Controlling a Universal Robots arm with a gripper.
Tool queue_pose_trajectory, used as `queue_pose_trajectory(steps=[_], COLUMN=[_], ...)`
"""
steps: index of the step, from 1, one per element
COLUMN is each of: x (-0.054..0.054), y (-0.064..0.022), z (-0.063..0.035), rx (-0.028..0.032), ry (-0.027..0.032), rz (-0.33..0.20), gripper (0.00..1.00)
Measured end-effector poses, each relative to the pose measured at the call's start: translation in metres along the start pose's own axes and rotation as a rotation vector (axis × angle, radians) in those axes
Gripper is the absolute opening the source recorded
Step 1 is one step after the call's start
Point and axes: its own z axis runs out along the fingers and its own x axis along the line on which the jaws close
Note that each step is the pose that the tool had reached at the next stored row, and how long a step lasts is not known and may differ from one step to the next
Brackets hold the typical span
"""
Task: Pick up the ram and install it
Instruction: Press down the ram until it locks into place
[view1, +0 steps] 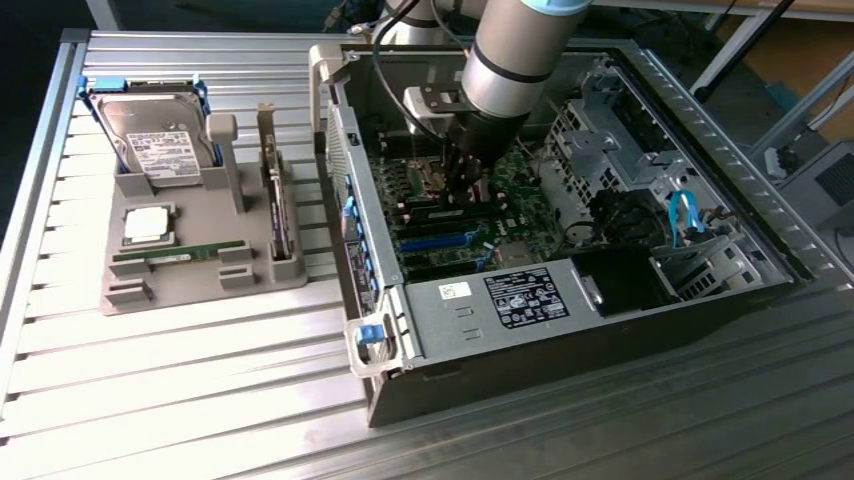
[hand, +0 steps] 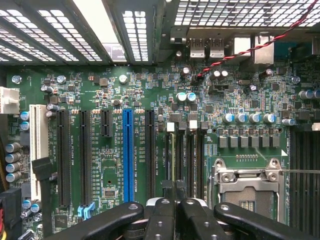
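Tabletop: ribbed silvery metal slats (view1: 160, 400), running across the exterior view
Holder tray: matte grey moulded block (view1: 187, 290) with upright posts, at the exterior view's left
Hard drive: flat metal box (view1: 158, 145) with a white label, propped at the tray's far end
Processor chip: square and silver (view1: 147, 224), lying flat mid-tray
Ram: slim green stick (view1: 180, 252), lying lengthwise in a groove near the tray's front, well apart from the gripper
Expansion card: dark, tall board (view1: 276, 215) standing on edge along the tray's right side
Case: open black and grey steel tower (view1: 561, 330) on its side, perforated panels inside
Motherboard: green board (view1: 441, 180) (hand: 125, 90), densely studded; one long blue slot (hand: 128, 150) among black ones
Gripper: black, at the end of a grey cylindrical arm (view1: 514, 60), lowered into the case (view1: 467, 195) (hand: 175, 205) over the narrow memory slots (hand: 187, 150)
Fingers: black bolted bars (hand: 160, 220), pressed close together; anything thin between them cannot be made out
Socket: square metal-framed recess (hand: 245, 185) just beside those slots
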Motion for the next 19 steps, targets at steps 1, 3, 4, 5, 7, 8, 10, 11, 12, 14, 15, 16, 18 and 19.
queue_pose_trajectory(steps=[1, 3, 4, 5, 7, 8, 10, 11, 12, 14, 15, 16, 18, 19], x=[0.0000, 0.0000, 0.0000, 0.0000, 0.0000, 0.0000, 0.0000, 0.0000, 0.0000, 0.0000, 0.0000, 0.0000, 0.0000, 0.0000], y=[0.0000, 0.0000, 0.0000, 0.0000, 0.0000, 0.0000, 0.0000, 0.0000, 0.0000, 0.0000, 0.0000, 0.0000, 0.0000, 0.0000], z=[0.0000, 0.0001, 0.0001, 0.0001, 0.0002, 0.0003, 0.0004, 0.0004, 0.0004, 0.0004, 0.0004, 0.0004, 0.0002, -0.0002], rx=[0.0000, 0.0000, 0.0000, 0.0001, 0.0000, 0.0000, 0.0000, 0.0001, 0.0001, 0.0001, 0.0000, 0.0000, 0.0000, 0.0002], ry=[0.0001, 0.0000, -0.0001, 0.0000, 0.0002, 0.0001, 0.0000, -0.0001, 0.0000, -0.0001, 0.0000, 0.0000, -0.0001, -0.0003], rz=[0.000, 0.000, 0.000, 0.000, 0.000, 0.000, 0.000, 0.000, 0.000, 0.000, 0.000, 0.000, 0.000, 0.000], gripper=[0.10, 0.10, 0.10, 0.10, 0.10, 0.10, 0.10, 0.10, 0.10, 0.10, 0.10, 0.10, 0.10, 0.10])
